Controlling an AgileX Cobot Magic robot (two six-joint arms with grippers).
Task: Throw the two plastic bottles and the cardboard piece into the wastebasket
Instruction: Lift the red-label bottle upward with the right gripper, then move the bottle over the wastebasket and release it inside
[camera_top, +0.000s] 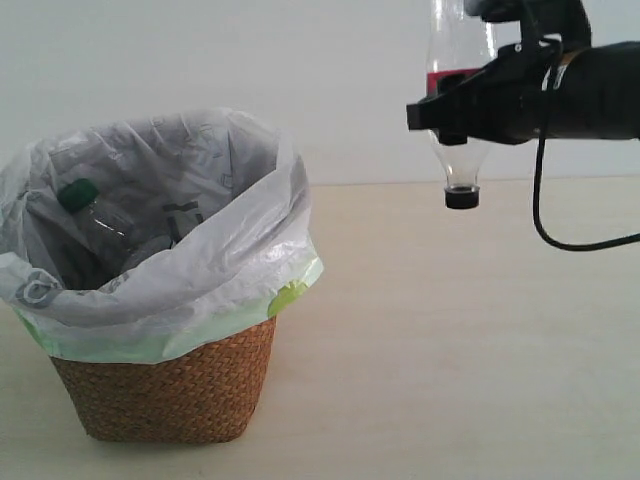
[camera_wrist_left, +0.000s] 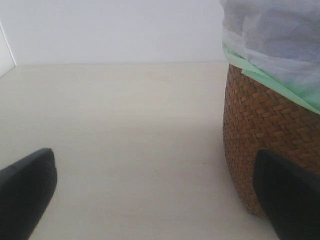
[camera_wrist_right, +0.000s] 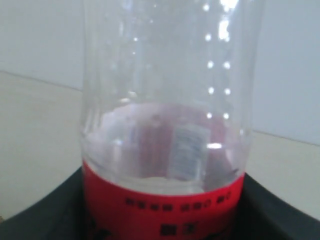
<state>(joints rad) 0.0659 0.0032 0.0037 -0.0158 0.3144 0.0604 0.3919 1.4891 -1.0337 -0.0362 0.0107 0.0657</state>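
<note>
My right gripper (camera_top: 452, 108) is shut on the clear bottle with the red label (camera_top: 457, 60). It holds the bottle upside down high at the right, black cap (camera_top: 461, 197) pointing down, well right of the wastebasket (camera_top: 170, 385). The right wrist view is filled by that bottle (camera_wrist_right: 170, 100) with its red label (camera_wrist_right: 160, 210) between the dark fingers (camera_wrist_right: 50, 215). The green-capped bottle (camera_top: 95, 215) lies inside the basket's white bag. My left gripper (camera_wrist_left: 155, 200) stands open raised well above the table beside the wicker wall (camera_wrist_left: 265, 130). The cardboard piece is out of view.
A pale wooden table (camera_top: 450, 380) runs under everything, with a white wall behind. A black cable (camera_top: 560, 235) hangs from the right arm. The bag's rim (camera_top: 250, 260) folds out over the basket's edge.
</note>
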